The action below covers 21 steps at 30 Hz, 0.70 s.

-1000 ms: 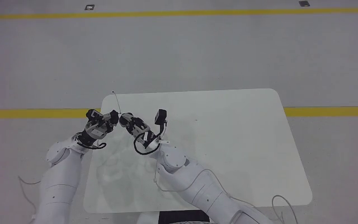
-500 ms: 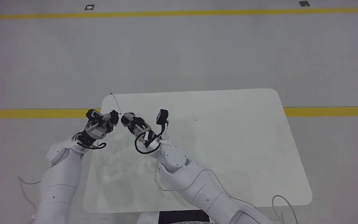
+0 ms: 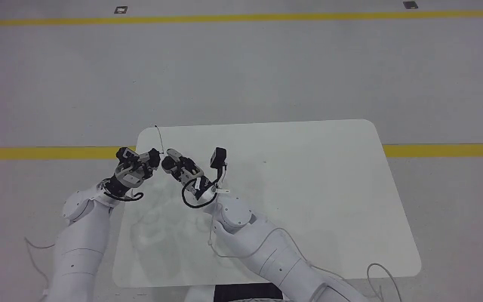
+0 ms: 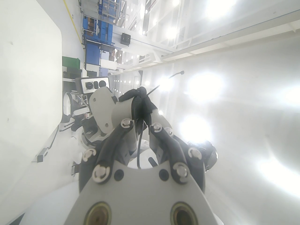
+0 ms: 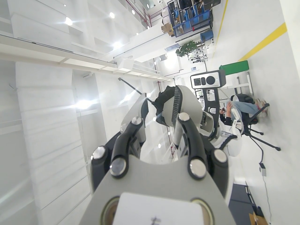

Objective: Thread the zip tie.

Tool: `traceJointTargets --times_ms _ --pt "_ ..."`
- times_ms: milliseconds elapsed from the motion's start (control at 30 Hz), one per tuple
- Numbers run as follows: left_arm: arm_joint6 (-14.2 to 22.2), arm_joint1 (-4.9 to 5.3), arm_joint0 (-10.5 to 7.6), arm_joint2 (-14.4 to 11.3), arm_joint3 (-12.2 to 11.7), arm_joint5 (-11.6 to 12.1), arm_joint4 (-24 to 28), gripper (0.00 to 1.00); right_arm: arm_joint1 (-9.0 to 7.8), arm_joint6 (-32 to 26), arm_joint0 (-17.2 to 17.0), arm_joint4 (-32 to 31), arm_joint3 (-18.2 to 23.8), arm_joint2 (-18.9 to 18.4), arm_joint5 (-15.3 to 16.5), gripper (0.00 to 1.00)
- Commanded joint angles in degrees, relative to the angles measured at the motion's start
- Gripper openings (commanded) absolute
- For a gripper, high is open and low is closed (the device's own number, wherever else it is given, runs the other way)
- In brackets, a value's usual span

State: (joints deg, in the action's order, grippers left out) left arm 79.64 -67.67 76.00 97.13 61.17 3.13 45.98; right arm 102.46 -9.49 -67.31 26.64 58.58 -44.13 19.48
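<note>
Zip tie [image 4: 153, 89], just one, clamped in left jaws; right jaws alongside, partly open.

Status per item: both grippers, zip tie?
zip tie, held in the air, head end free, not yet threaded.
left gripper, shut on the zip tie.
right gripper, tip to tip with the left gripper; partly open.

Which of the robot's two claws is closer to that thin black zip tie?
Left. The left gripper pinches the zip tie itself; the right gripper sits open just beside it.
</note>
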Motion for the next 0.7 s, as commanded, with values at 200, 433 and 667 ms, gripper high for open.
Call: traceJointTargets --times_ms 200,433,667 --pt "0.00 0.00 0.00 0.00 0.00 0.00 0.00 0.00 0.09 -0.21 0.27 0.62 -0.15 0.36 0.00 0.15" --pt "0.00 0.00 0.00 0.00 0.00 0.00 0.00 0.00 0.21 -0.30 0.62 1.31 -0.47 0.75 0.00 0.15" --pt "0.00 0.00 0.00 0.00 0.00 0.00 0.00 0.00 0.29 -0.03 0.81 1.43 -0.62 0.88 0.00 0.16"
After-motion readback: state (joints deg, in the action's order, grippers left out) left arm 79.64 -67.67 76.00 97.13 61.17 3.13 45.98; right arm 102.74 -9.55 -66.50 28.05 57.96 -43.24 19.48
